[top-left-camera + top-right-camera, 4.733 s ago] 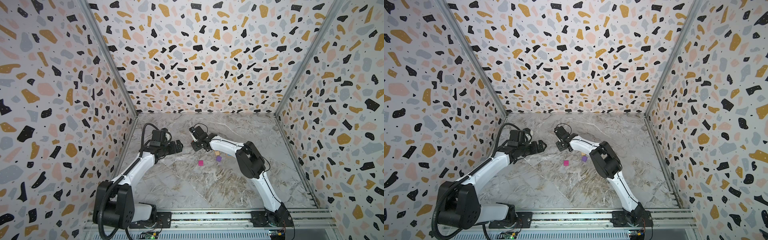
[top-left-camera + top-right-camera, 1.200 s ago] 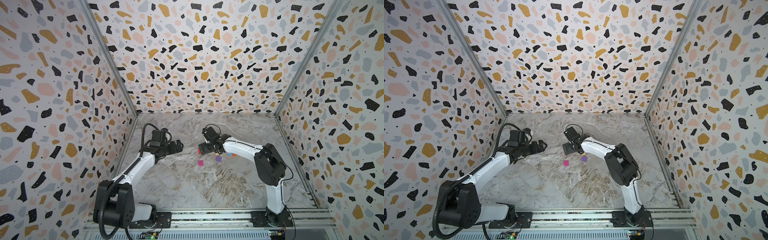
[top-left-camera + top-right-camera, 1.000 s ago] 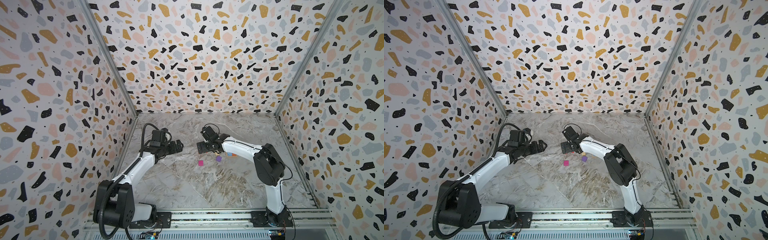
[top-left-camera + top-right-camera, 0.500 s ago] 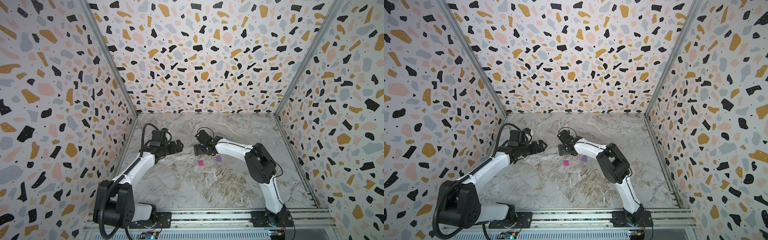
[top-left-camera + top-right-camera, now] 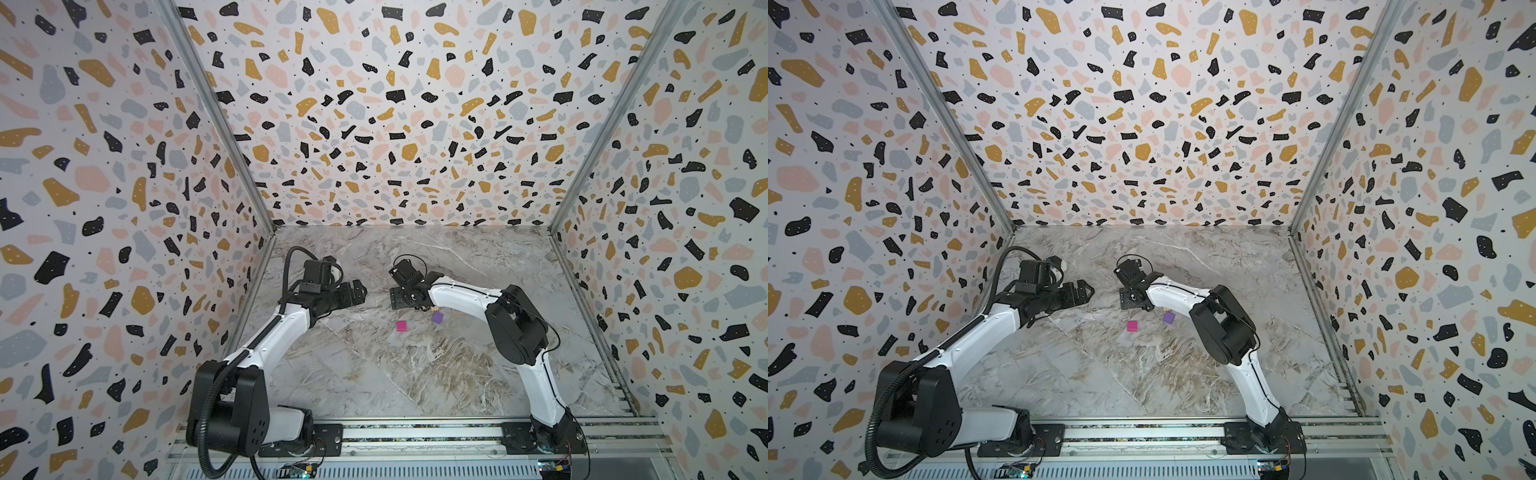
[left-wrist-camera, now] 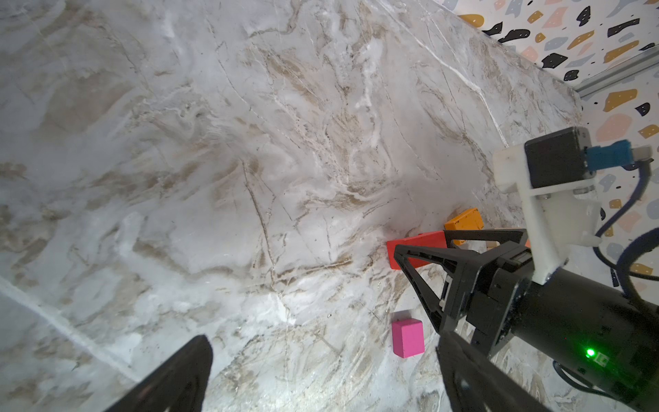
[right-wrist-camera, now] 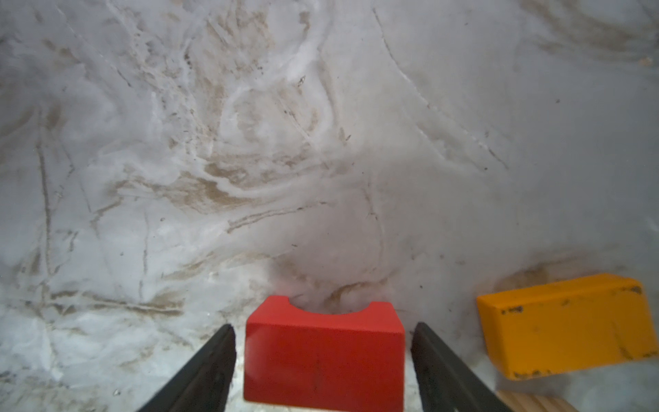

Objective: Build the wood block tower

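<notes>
Right gripper (image 7: 323,328), jaws parted, straddles the red block (image 7: 324,356) without touching; orange block (image 7: 567,321) just beside. Left gripper (image 6: 322,342) hovers, jaws spread wide. Magenta cube (image 5: 401,326) and purple cube (image 5: 436,318) lie nearby on marble table (image 5: 374,374); terrazzo walls (image 5: 395,124) enclose it.

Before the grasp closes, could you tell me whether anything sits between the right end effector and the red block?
Nothing visible does. The red block lies between the fingers of the right end effector, a bare gap either side; the orange block sits outside one finger.

one red block (image 7: 324,351), one orange (image 7: 567,321), one magenta (image 5: 401,326) (one purple (image 5: 437,318))
</notes>
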`<state>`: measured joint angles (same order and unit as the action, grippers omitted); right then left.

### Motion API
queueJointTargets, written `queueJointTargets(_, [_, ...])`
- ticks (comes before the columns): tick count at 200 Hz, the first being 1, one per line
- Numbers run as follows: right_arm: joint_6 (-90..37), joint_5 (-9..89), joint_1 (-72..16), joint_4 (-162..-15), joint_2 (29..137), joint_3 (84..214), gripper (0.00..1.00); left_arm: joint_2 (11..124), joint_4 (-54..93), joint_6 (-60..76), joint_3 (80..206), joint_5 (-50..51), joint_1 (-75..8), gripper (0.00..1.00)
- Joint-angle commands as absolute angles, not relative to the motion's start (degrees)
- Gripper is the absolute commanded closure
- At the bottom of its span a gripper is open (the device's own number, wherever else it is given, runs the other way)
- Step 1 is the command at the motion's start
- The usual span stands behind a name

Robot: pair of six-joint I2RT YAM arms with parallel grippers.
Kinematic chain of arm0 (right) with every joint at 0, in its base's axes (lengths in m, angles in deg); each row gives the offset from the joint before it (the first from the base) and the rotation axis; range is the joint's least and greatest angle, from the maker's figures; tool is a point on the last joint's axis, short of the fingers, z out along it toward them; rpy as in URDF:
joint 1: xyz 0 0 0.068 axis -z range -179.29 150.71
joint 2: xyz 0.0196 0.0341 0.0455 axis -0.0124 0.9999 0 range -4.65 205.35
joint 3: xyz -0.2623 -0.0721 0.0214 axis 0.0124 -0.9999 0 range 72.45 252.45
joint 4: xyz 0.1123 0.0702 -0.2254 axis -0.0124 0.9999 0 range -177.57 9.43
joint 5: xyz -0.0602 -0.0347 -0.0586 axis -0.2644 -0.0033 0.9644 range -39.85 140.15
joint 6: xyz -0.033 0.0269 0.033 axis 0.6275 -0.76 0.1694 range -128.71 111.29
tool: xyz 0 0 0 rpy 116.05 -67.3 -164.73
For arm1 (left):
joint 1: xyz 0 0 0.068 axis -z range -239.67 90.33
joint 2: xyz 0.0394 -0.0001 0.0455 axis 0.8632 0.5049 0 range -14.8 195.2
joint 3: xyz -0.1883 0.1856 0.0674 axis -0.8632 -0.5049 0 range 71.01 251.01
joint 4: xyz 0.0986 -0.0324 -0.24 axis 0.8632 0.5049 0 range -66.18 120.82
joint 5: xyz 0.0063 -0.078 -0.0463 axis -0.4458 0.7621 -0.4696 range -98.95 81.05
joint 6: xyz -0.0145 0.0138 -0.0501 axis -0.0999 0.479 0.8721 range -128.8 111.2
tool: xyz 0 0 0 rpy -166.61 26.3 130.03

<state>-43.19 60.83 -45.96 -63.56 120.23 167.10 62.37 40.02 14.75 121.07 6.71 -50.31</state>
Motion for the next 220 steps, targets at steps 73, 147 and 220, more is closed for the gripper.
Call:
queueJointTargets(73, [-43.71, 64.37, -46.57, -60.24, 120.73, 169.70, 0.32, 61.85, 38.73, 14.84, 120.31, 7.56, -50.62, 0.00])
queueJointTargets(147, [-43.43, 65.27, -46.66, -59.86, 119.43, 169.42, 0.38, 62.25, 38.59, 15.02, 120.32, 7.63, -50.62, 0.00])
queueJointTargets(220, [-45.01, 65.93, -45.05, -58.00, 111.60, 167.35, 0.52, 62.98, 36.14, 16.02, 119.23, 12.99, -50.40, 0.00])
